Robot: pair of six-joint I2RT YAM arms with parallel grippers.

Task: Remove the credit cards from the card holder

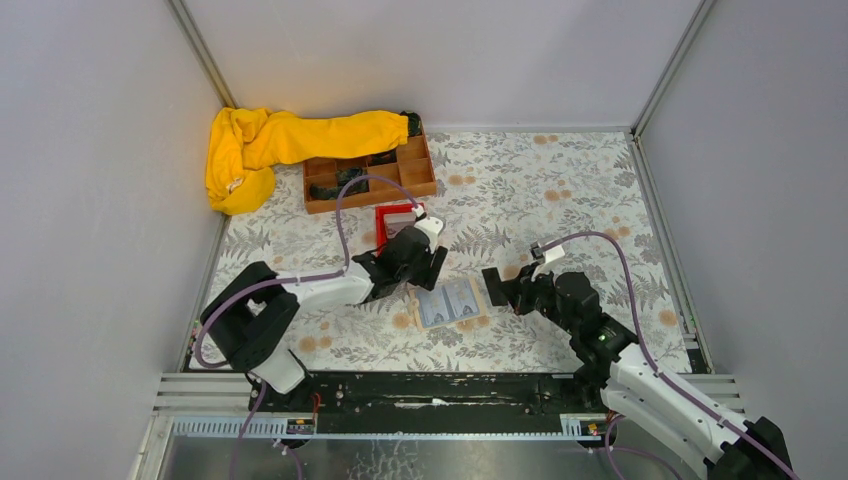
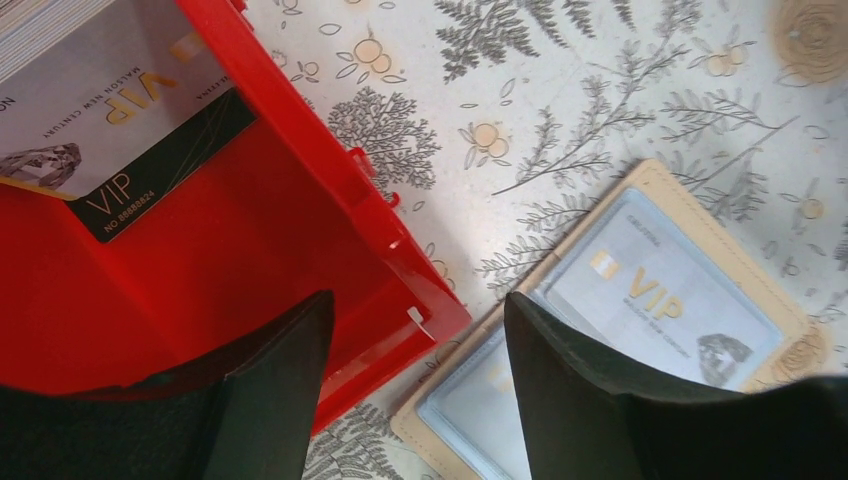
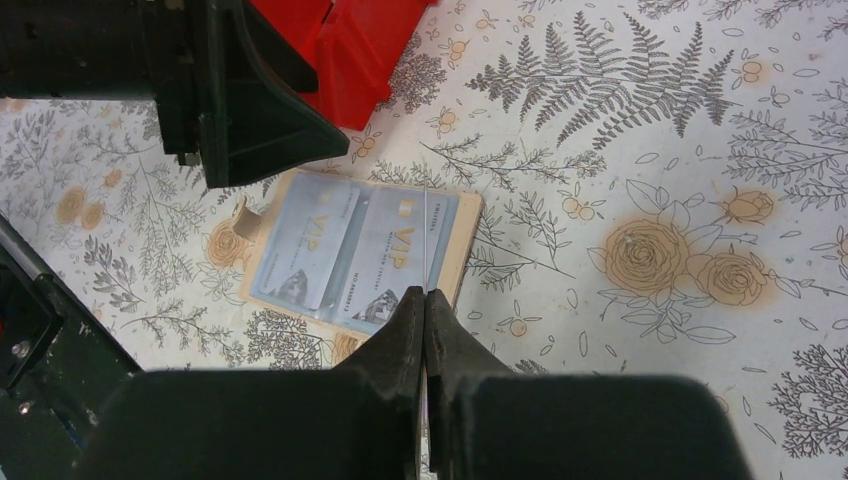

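The card holder (image 1: 450,302) lies open on the floral table, tan rim up, with whitish VIP credit cards (image 2: 655,290) behind its clear pockets; it also shows in the right wrist view (image 3: 360,255). My left gripper (image 1: 428,262) is open and empty (image 2: 415,310), hovering over the near corner of the red bin (image 2: 200,270) and the holder's edge. The bin holds other cards, a whitish one (image 2: 100,100) over a dark one. My right gripper (image 1: 495,285) is shut (image 3: 425,295) on a thin card seen edge-on (image 3: 425,240), just right of the holder.
A brown wooden compartment tray (image 1: 370,175) stands at the back behind the red bin (image 1: 397,222). A yellow cloth (image 1: 270,145) lies over its left end. Grey walls close in the table on three sides.
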